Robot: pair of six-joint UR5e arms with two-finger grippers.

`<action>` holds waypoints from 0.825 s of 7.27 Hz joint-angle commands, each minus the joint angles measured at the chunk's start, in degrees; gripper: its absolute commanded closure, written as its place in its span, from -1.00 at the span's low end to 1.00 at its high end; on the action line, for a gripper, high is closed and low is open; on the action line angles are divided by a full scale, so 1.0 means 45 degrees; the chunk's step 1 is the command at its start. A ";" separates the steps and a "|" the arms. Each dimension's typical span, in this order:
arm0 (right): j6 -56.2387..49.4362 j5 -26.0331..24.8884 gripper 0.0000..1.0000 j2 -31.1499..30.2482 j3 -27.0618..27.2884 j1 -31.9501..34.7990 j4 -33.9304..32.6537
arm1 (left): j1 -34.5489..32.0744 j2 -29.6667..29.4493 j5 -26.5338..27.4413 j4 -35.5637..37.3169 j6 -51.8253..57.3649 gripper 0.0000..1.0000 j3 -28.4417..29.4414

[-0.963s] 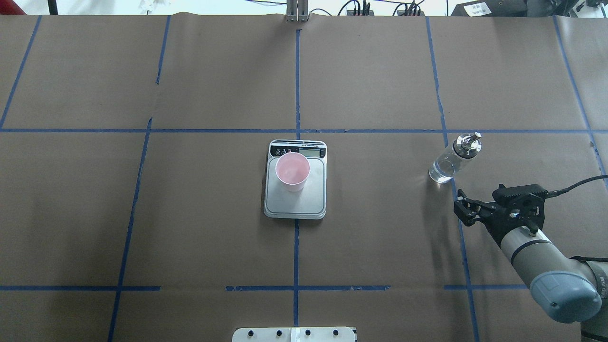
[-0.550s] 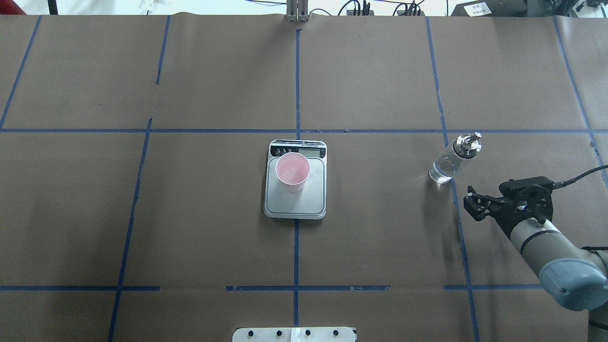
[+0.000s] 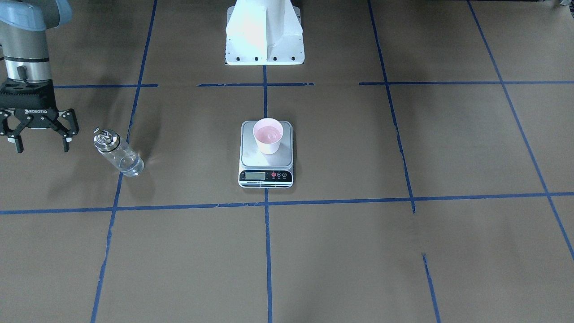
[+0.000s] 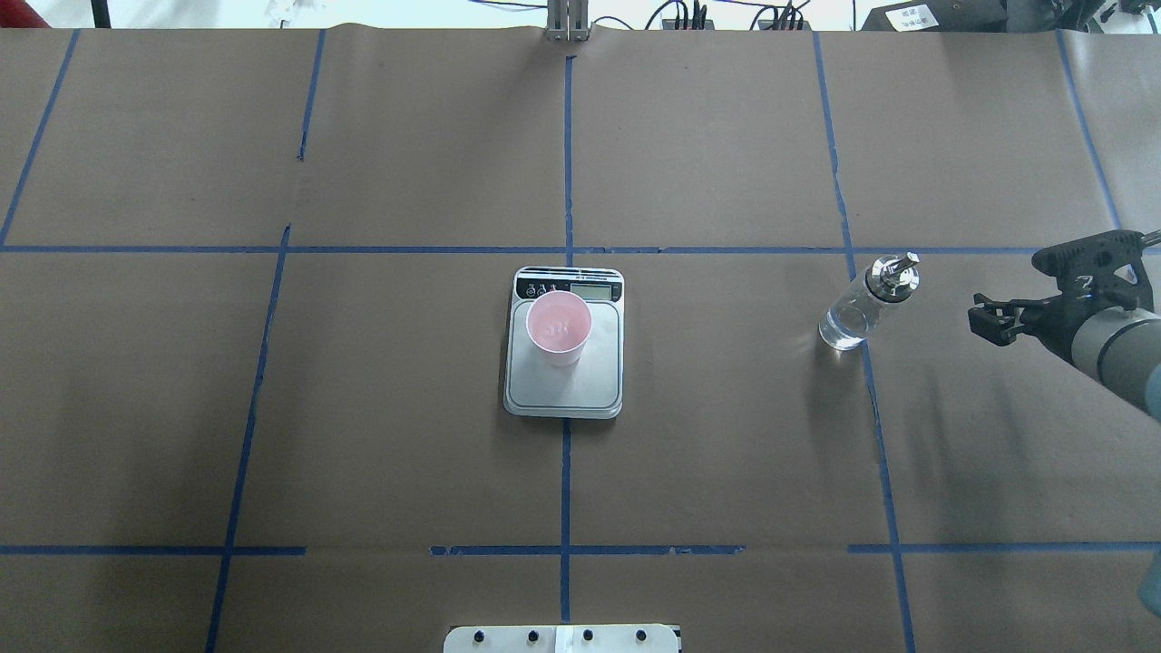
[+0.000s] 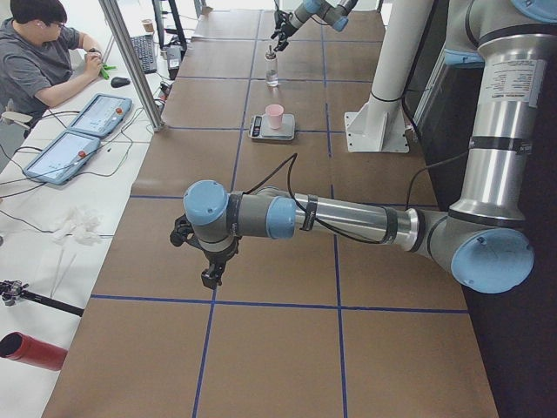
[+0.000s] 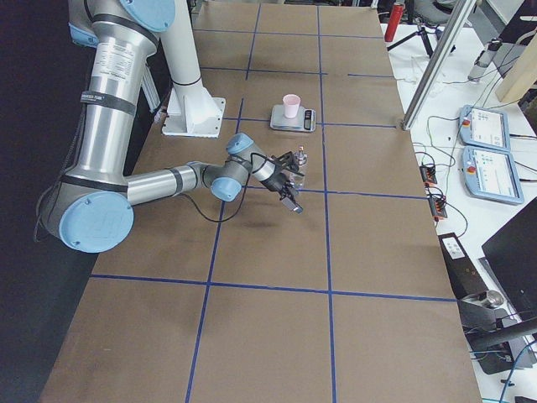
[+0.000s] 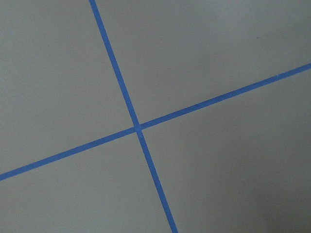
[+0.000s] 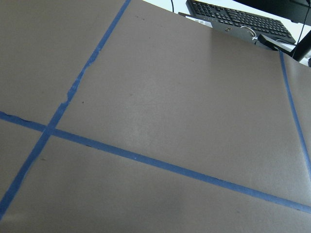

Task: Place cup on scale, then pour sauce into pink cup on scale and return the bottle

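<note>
- Brown paper (image 4: pixel 363 408) crossed by blue tape (image 4: pixel 136 248) is all that is seen on the left of the overhead view. The left gripper (image 5: pixel 211 275) is caught only from the table's end, hung low over bare paper and well apart from the task things. Whether it is wide or narrow cannot be told.
- At the centre, the scale (image 4: pixel 580 385) is found with the pink cup (image 4: pixel 559 326) stood upright on its plate, toward the display end. The placing step is judged done.
- A faint sheen is noted inside the cup, which suggests that sauce is already in it. The amount cannot be made out, and the scale's display (image 4: pixel 594 291) is too small to be read.
- Further right, the bottle (image 4: pixel 857 308) is stood upright on the paper just beside a tape line and is gripped by nothing. Clear sauce (image 4: pixel 842 331) is seen in its lower part. The return is judged done, or nearly so.
- At the far right, the right gripper (image 4: pixel 984 319) is held empty, its fingers spread wide, near the bottle but clear of it. Its arm is cut off by the frame edge.
- Nothing but paper and tape is shown by the left wrist camera; the right one also catches a keyboard at the top edge.
</note>
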 commanded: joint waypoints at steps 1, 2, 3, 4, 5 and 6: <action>-0.3070 0.4964 -1.00 0.0050 -0.0030 0.3726 -0.0186 | 0.0001 -0.0020 0.0000 0.0000 -0.0001 -1.00 0.0000; -0.4400 0.6552 -1.00 0.0050 -0.0417 0.5233 -0.0227 | -0.0019 -0.0020 0.0000 0.0000 -0.0001 -1.00 0.0000; -0.6018 0.8251 -1.00 0.0166 -0.0595 0.6930 -0.1059 | -0.0019 -0.0020 0.0000 0.0000 -0.0001 -1.00 0.0000; -0.8103 0.9718 -1.00 0.0496 -0.0520 0.8552 -0.2827 | -0.0019 -0.0001 0.0000 0.0000 -0.0001 -1.00 0.0000; -0.9883 1.0312 -1.00 0.1041 -0.0442 0.9729 -0.4778 | -0.0019 0.0000 0.0000 0.0000 -0.0001 -1.00 0.0000; -1.0771 1.0376 -1.00 0.1549 -0.0305 1.0243 -0.6190 | -0.0019 0.0000 0.0000 0.0000 -0.0001 -1.00 0.0000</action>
